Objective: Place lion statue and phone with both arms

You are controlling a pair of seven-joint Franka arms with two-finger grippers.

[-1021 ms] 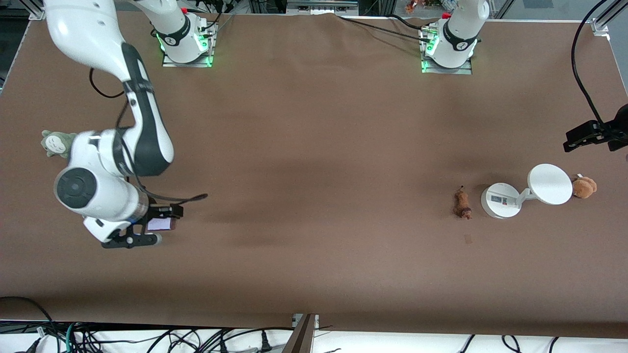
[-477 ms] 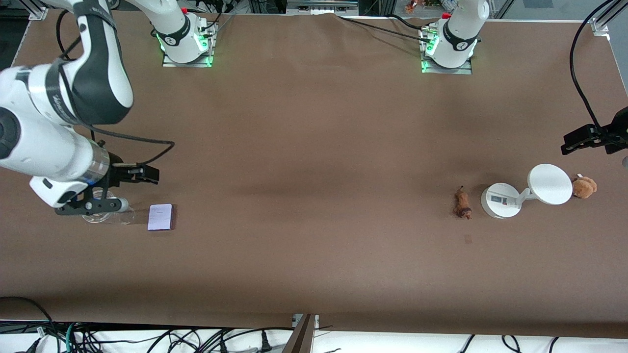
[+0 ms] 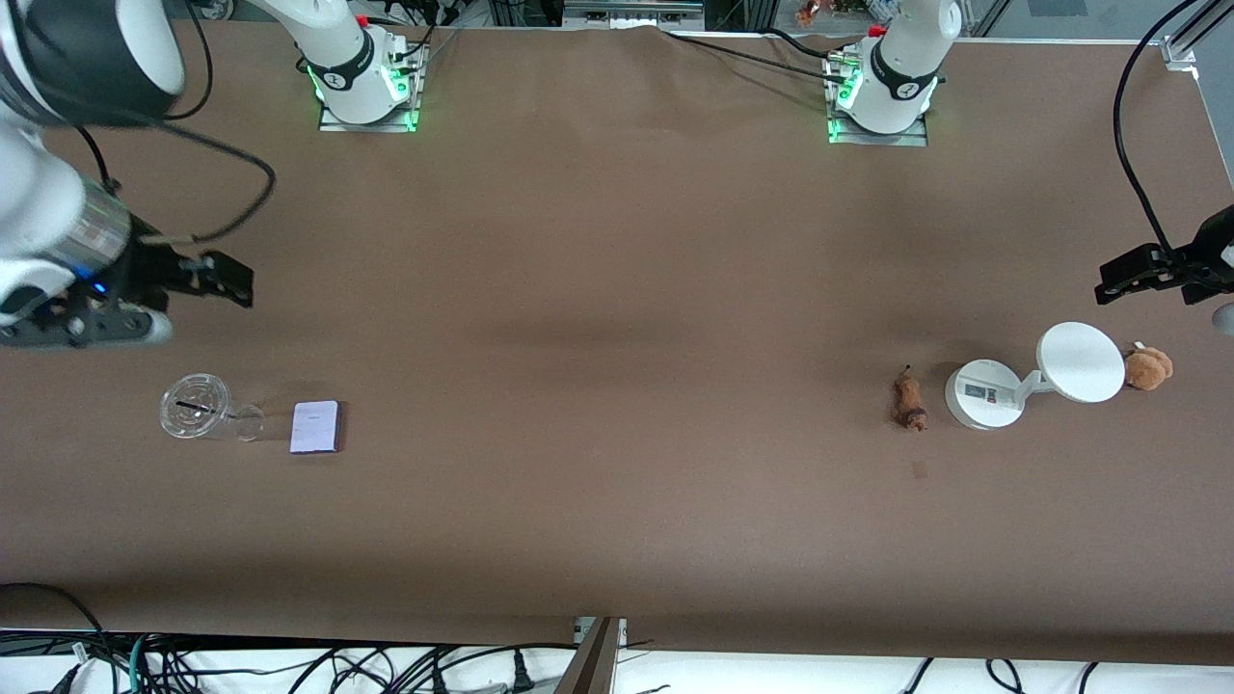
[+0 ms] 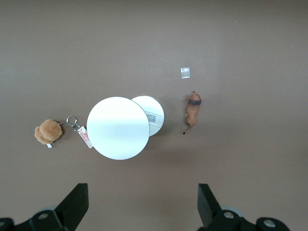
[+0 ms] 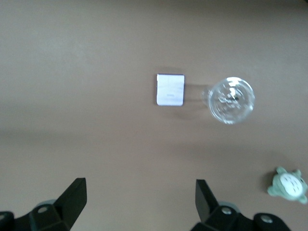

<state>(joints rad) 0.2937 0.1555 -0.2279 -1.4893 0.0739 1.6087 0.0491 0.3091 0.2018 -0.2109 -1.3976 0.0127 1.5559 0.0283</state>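
The phone (image 3: 315, 427), a pale lavender slab, lies flat on the brown table toward the right arm's end; it also shows in the right wrist view (image 5: 170, 89). My right gripper (image 3: 198, 308) is open and empty, up in the air over bare table by the phone; its jaws (image 5: 139, 199) stand wide apart. The lion statue (image 3: 908, 402) lies beside the white stand's base; it also shows in the left wrist view (image 4: 193, 109). My left gripper (image 3: 1176, 294) is open and empty, high over the table's edge by the stand; its jaws (image 4: 142, 202) stand wide apart.
A clear plastic cup (image 3: 198, 409) stands beside the phone (image 5: 231, 99). A white stand (image 3: 983, 393) with a disc (image 4: 118, 127) has a brown plush toy (image 3: 1147, 367) next to it. A grey-green plush (image 5: 288, 185) lies near the cup. A small scrap (image 3: 919, 469) lies near the lion.
My right gripper rose and drew back toward the right arm's end, uncovering the cup. The phone stays flat on the table. The left gripper hardly moved.
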